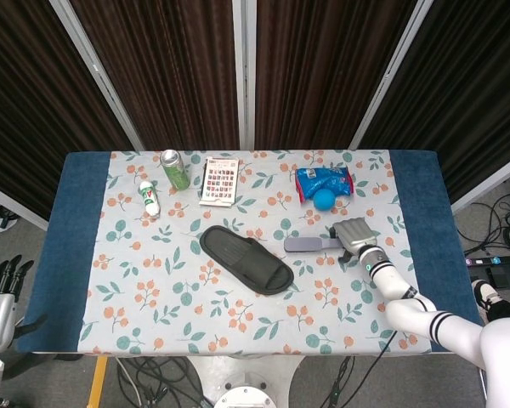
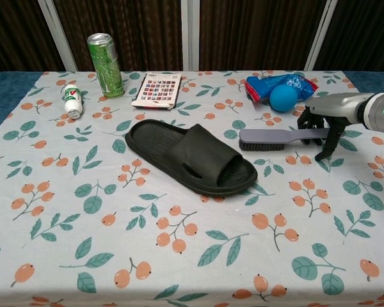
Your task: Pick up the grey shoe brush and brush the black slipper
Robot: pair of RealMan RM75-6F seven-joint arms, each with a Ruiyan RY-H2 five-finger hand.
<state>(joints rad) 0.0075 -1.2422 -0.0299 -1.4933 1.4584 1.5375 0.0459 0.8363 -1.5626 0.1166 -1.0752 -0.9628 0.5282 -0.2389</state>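
Near the right edge of the floral-clothed table (image 2: pixel 64 211), the right hand (image 2: pixel 322 118) arches over the handle end of the grey long-handled shoe brush (image 2: pixel 278 137), fingers (image 2: pixel 326 144) spread downward around it, not yet clasping. The black rubber slipper (image 2: pixel 192 157) lies mid-table, just beside the bristles. The left hand (image 1: pixel 2 285) hangs off the table's left edge, fingers loosely apart.

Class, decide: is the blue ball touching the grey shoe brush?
Apart. In the chest view, patterned tablecloth shows plainly between the blue ball and the grey shoe brush; the head view also shows a gap between them.
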